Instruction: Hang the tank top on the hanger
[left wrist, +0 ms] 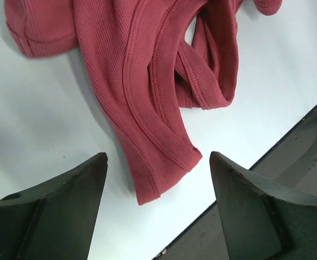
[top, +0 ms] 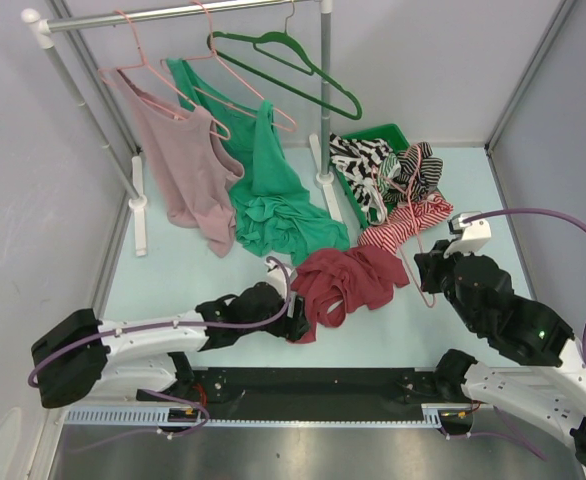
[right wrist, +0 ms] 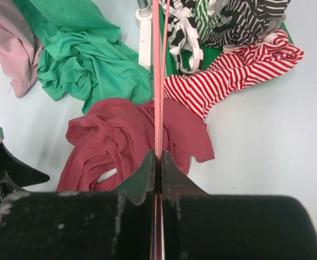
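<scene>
Item: tank top, crumpled heap on table, touching near-left edge of red-white striped shirt.
Hanger: thin wire pinched between fully closed fingers of right gripper, running out over striped shirt.
Left gripper: spread wide, empty, strap edge between fingers, at heap's side away from striped shirt.
Risks: pinch takes single strap, so neck opening remains bunched; wire swivels in clamp; wire snags striped shirt.
Pose: left arm stretched low; right arm folded, raised.

The tank top is maroon, the hanger pink, the shirt red-and-white striped.
</scene>
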Robot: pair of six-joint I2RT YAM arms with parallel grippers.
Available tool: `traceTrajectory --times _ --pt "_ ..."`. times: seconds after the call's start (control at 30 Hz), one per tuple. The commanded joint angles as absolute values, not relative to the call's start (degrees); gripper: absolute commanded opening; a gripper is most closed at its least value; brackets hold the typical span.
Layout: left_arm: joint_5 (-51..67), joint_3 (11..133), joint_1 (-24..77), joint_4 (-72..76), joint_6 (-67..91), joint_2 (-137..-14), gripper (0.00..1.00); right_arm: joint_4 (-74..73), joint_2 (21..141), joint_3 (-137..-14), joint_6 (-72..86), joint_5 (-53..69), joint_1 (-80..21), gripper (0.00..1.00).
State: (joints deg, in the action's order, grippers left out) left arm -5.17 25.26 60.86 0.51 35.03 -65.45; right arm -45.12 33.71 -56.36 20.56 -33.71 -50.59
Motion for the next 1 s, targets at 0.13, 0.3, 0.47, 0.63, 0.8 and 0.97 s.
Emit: traceTrajectory --times 0.13,0.3,0.47,0.63,0.8,0.97 --pt "-3.7 23.5 62.5 5.7 42.0 -68.1 0.74 -43.0 32.3 -56.5 22.0 -34.2 -50.4 0.0" --pt "-6.1 24.8 63.0 5.2 42.4 -72.4 0.54 -43.3 32.2 -56.7 22.1 -34.1 -50.4 0.0" --pt "-8.1 26.4 62.9 4.5 40.2 -72.3 0.0 -43.9 31.4 -56.8 22.0 -34.8 -50.4 0.0" --pt "-16.5 42.5 59.7 -12.4 27.7 -61.0 0.0 -44.6 30.6 -57.0 21.9 -35.1 -50.4 0.0" --pt "-11.8 59.9 49.7 -20.5 16.7 -54.8 0.0 -44.9 29.4 -57.1 21.8 -35.1 -50.4 0.0" --pt "-6.6 68.5 44.0 -29.3 12.1 -58.1 0.0 -46.2 28.0 -57.2 21.1 -34.1 -50.4 0.0"
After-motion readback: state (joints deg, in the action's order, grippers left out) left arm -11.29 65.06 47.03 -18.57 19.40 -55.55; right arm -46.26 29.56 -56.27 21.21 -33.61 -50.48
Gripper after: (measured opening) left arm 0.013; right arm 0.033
